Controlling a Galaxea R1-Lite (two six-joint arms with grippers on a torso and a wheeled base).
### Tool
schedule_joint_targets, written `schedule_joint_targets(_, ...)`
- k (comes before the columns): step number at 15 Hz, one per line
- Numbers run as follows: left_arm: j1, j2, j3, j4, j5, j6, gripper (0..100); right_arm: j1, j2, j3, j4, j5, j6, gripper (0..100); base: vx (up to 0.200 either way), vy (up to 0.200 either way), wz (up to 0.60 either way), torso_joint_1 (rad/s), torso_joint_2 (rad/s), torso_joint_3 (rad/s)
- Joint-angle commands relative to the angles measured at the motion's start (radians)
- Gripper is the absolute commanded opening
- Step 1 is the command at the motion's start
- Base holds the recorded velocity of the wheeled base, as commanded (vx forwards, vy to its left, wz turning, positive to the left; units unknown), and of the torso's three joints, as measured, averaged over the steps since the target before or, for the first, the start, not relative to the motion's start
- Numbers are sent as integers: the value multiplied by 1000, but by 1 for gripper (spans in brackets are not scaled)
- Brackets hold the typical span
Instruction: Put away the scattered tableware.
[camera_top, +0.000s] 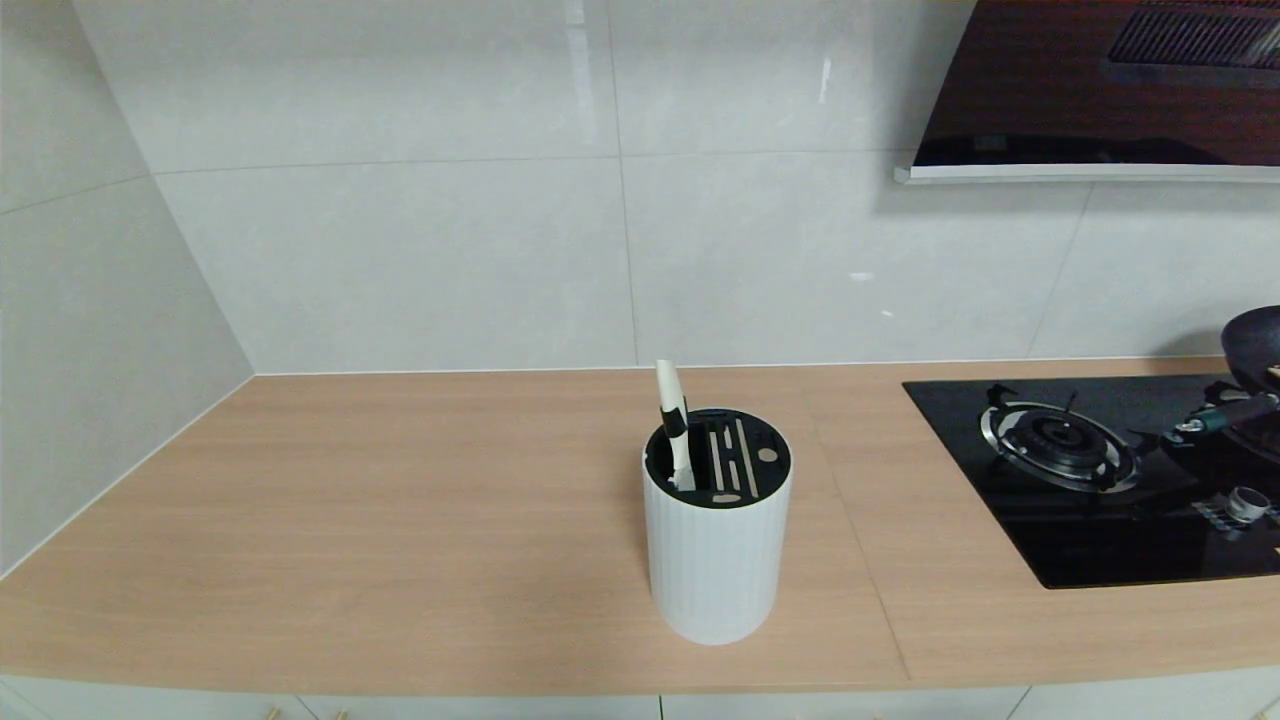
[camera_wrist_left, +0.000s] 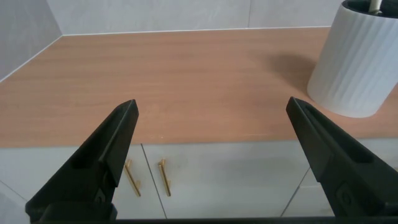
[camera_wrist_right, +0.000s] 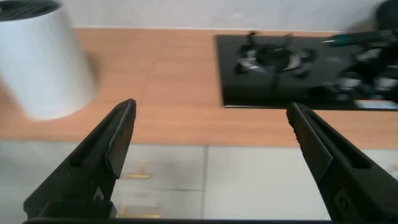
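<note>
Left gripper (camera_wrist_left: 211, 102) and right gripper (camera_wrist_right: 211, 104) are both hanging with fingers spread wide, gripping nothing, just off the near edge of the wooden counter (camera_top: 400, 500). The white ribbed holder (camera_top: 716, 560) is standing mid-counter, with a white-handled utensil (camera_top: 674, 425) sticking up from its left side. A gas hob (camera_top: 1090, 480) is sitting to the right.
</note>
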Motion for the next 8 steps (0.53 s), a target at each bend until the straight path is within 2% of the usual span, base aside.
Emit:
schedule_joint_targets(1, 0, 2, 0, 0, 0, 0, 100, -23, -35, 0, 3, -4, 1, 100, 0, 0, 0, 0, 0, 0)
schedule_joint_targets(2, 0, 2, 0, 0, 0, 0, 100, -22, -33, 0, 3, -63, 12, 100, 0, 0, 0, 0, 0, 0)
schedule_joint_targets(8, 0, 2, 0, 0, 0, 0, 100, -22, -33, 0, 4, -63, 25, 100, 0, 0, 0, 0, 0, 0)
